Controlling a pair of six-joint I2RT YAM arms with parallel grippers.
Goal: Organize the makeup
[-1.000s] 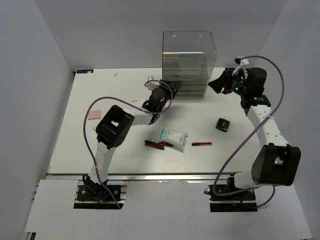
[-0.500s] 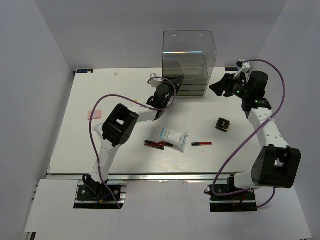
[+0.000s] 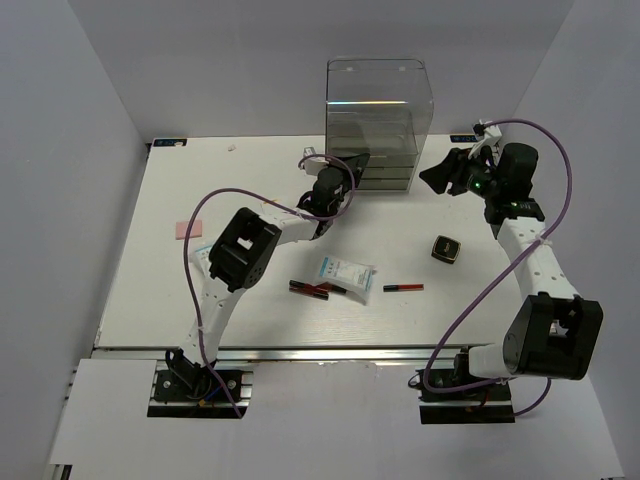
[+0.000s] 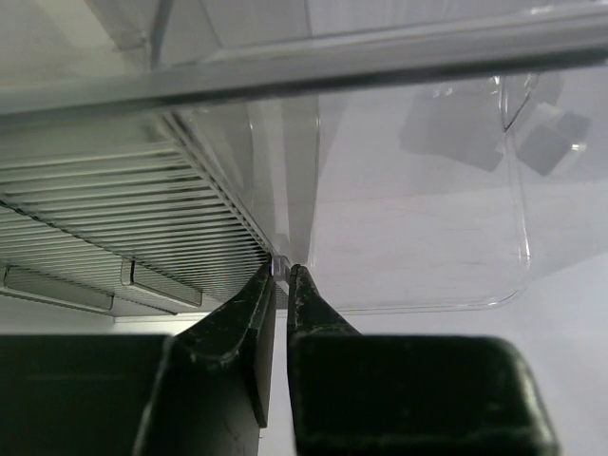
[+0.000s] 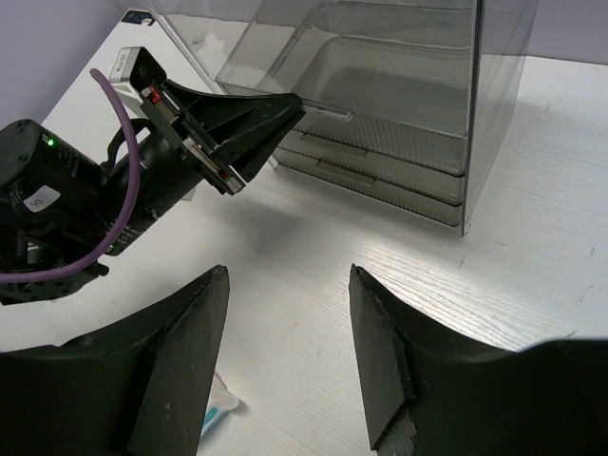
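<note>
- Progress: early, by my reading. I see no makeup inside the acrylic drawer box (image 3: 377, 115) (glare on its clear walls keeps me from vouching for every tier).
- Left gripper (image 4: 282, 271): the jaws are narrowed almost to touching and pinch the clear drawer pull (image 4: 281, 267) at the box's front. In the right wrist view the drawer's lip stands slightly proud of the front. I judge that opening this drawer is the step in hand.
- Right gripper (image 5: 288, 285): the jaws are spread wide and hold nothing. It hangs above the table (image 3: 250, 180), to the right of the box and facing it.
- Items lying out on the table:
  - The black square compact (image 3: 446, 249) is near the right arm, well apart from the box.
  - The white-blue packet (image 3: 348, 277) is mid-table.
  - A few red-and-black sticks are just beside the packet's left edge.
  - Another stick (image 3: 404, 287) is near the packet's right side, apart from it.
  - The pink square (image 3: 188, 230) is at the far left.
- Remaining: every item listed awaits stowing. I cannot pick out any white flat squares from these views.
</note>
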